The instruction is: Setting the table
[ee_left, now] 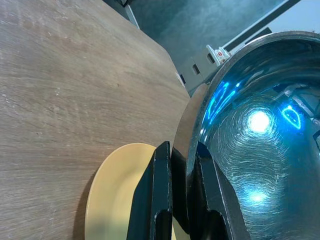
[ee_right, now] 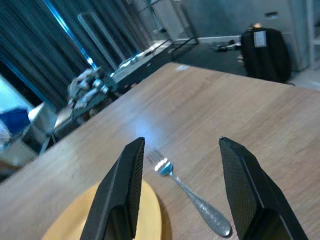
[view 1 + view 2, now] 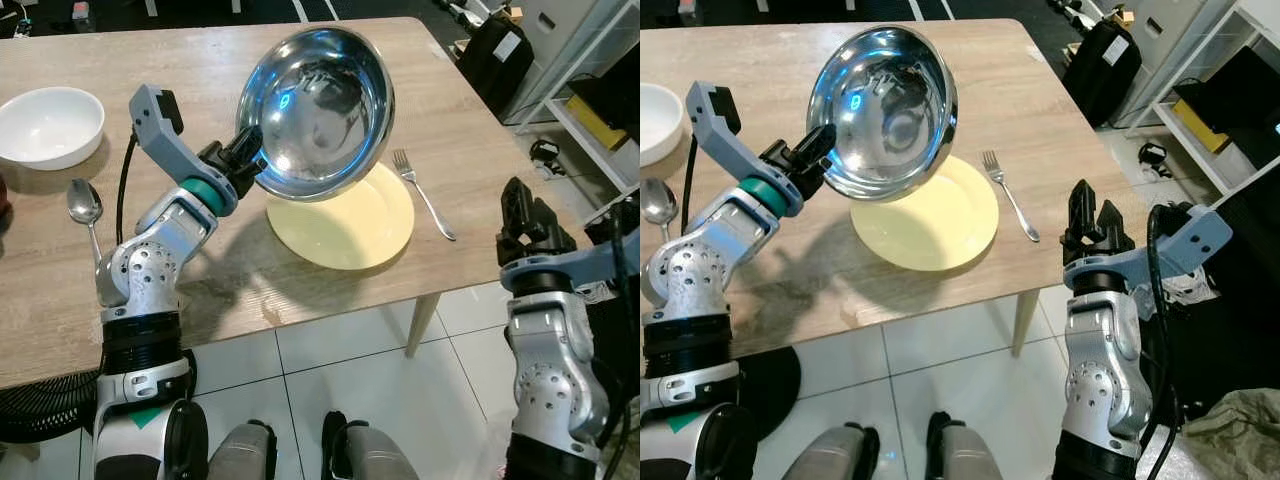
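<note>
Left gripper: fingers pinched on the rim of the steel bowl, one finger inside and one outside, as the left wrist view shows.
Steel bowl: held in the air above the yellow plate, tilted steeply so its shiny inside faces the camera; not touching the plate.
Right gripper: fingers spread apart, holding nothing, off the table's near edge, on the fork side of the yellow plate.
Yellow plate: flat on the wooden table, near its front edge.
Fork: lying on the table just beside the yellow plate, on its right, tines pointing away from the robot.
White bowl: well to the left of the yellow plate.
Spoon: just in front of the white bowl, well apart from the yellow plate.
</note>
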You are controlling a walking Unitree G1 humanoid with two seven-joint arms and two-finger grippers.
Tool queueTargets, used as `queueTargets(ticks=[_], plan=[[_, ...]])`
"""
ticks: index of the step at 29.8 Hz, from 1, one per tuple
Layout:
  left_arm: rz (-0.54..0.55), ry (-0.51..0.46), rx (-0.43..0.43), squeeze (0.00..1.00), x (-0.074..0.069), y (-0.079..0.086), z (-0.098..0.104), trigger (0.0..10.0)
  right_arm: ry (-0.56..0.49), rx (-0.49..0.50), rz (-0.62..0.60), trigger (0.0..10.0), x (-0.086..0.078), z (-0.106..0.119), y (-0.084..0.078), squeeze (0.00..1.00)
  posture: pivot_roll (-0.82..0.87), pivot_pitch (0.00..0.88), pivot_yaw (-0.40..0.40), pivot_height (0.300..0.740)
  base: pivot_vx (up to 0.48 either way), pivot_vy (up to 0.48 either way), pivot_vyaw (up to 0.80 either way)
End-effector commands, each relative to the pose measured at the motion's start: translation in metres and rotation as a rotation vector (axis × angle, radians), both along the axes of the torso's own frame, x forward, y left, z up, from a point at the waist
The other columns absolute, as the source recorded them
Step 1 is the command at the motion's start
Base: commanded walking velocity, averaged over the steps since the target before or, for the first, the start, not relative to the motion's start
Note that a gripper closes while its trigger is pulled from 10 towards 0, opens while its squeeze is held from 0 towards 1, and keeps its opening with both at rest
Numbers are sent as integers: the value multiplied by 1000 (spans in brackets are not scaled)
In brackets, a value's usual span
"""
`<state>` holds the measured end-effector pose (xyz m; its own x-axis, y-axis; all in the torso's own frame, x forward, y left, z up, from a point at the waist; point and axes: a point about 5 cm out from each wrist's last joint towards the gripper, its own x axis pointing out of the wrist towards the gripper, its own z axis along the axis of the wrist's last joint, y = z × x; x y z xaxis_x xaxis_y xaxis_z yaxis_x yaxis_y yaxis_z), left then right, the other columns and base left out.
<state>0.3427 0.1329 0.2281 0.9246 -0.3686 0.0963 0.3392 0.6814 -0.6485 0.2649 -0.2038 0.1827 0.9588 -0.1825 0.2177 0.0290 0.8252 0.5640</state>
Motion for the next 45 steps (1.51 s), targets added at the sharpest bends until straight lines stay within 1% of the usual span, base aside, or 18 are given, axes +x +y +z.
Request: queueTargets(ticks=[1,2,5,7,8,9,10,13,15,20,29,36,42,45], plan=[[-14,-14,10,0,0,-4,2,10000,5,-41,16,10000,-3,-3,-1,0,119,79,-11,740,0,0,0],[-13,-16,24,0,0,-4,2,10000,11,-60,25,10000,-3,-5,-1,0,119,79,-11,740,0,0,0],[-14,-18,38,0,0,-4,2,10000,13,-70,30,10000,-4,-6,-1,0,119,80,-10,740,0,0,0],[-17,-32,75,0,-1,-5,1,10000,19,-144,54,10000,-5,-7,1,0,117,79,-9,740,0,0,0],[-17,-35,83,0,-1,-5,1,10000,19,-169,65,10000,-5,-8,2,0,117,79,-9,740,0,0,0],[-17,-35,83,0,-1,-5,1,10000,19,-169,65,10000,-5,-8,2,0,117,79,-9,740,0,0,0],[-14,-48,118,0,-3,-4,1,10000,20,-201,93,10000,-6,-8,4,0,117,79,-8,740,0,0,0],[-11,-54,132,0,-4,-3,1,10000,20,-206,99,10000,-6,-9,4,0,117,79,-8,740,0,0,0],[-6,-57,158,0,-9,0,-1,10000,21,-208,102,10000,-7,-9,4,0,119,78,-9,740,0,0,0],[6,-58,189,0,-14,3,-5,10000,19,-213,106,10000,-5,-9,6,0,125,78,-14,740,0,0,0],[13,-68,195,0,-13,3,-5,10000,20,-220,112,10000,-1,-10,6,0,132,78,-23,740,0,0,0],[7,-70,194,0,-13,-1,-5,10000,24,-217,108,10000,-2,-11,4,0,126,77,-21,740,0,0,-716],[1,-71,193,0,-12,-2,-5,10000,27,-217,103,10000,-2,-11,4,0,123,71,-19,740,0,0,0],[0,-71,193,0,-12,-2,-6,10000,27,-217,102,10000,-2,-11,4,0,124,69,-19,740,0,0,-800]])
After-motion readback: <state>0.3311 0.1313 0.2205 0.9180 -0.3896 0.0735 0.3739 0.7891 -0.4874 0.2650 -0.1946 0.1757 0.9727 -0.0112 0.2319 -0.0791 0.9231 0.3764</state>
